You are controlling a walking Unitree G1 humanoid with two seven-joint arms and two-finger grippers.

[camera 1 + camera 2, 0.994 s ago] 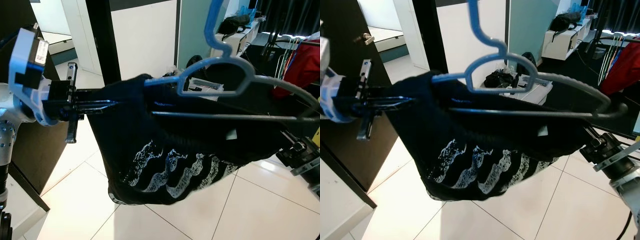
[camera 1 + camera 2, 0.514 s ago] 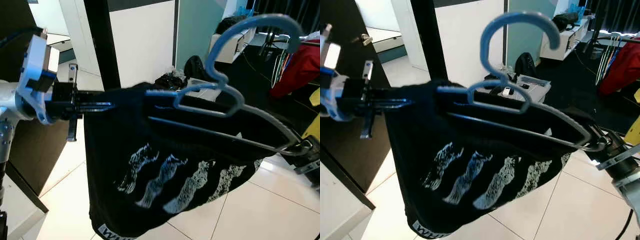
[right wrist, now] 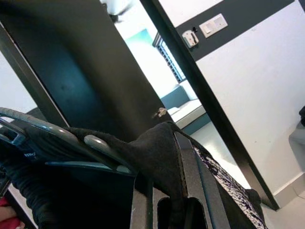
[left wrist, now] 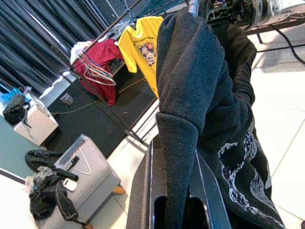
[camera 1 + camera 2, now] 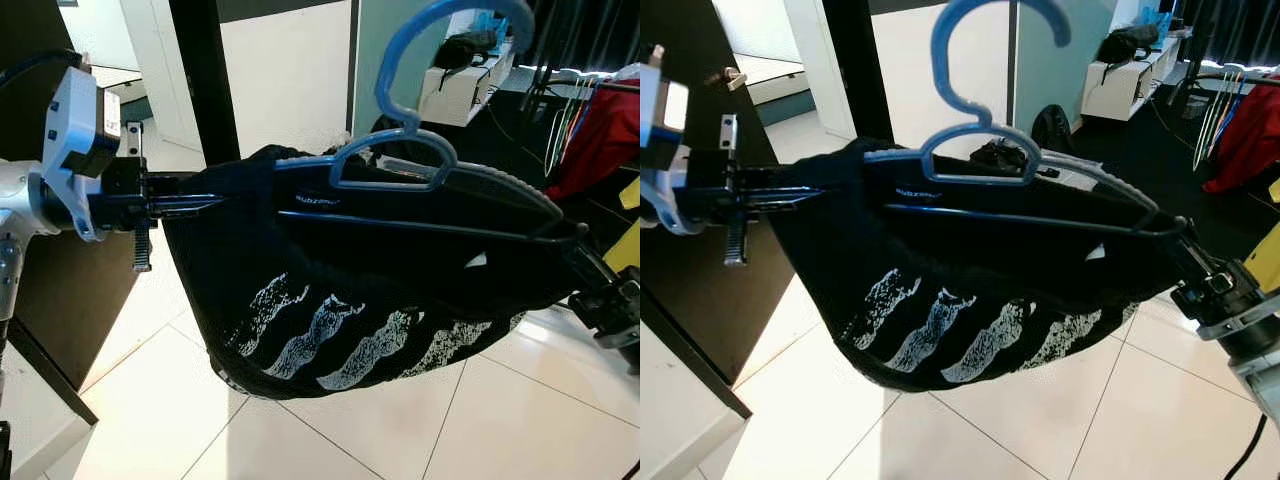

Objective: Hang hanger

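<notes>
Since half a second ago the light blue plastic hanger (image 5: 420,170) has levelled out, its right end risen and its hook (image 5: 970,40) swung from 1 o'clock to nearly 12; camera shifted a bit too. Hanger is held in mid-air, stretched between both grippers, carrying a black t-shirt with a white wave print (image 5: 340,300) that sags under the bar. Left gripper (image 5: 185,205) at 9 o'clock of the shirt, fingers pinched together on the shirt's shoulder fabric at the hanger's left end; left wrist view shows dark cloth (image 4: 190,95) wedged between the two fingers. Right gripper (image 5: 1185,255) at 3 o'clock, fingers clamped on cloth beside the hanger's right tip, right wrist view shows fabric (image 3: 157,148) bunched between them. White tiled floor (image 5: 500,420) beneath. Black door (image 5: 700,130) at 9 o'clock, behind the left arm. Red garment (image 5: 595,130) on a clothes rack at 2 o'clock, well apart, with a yellow t-shirt (image 4: 143,43) hung beside it in the left wrist view.
</notes>
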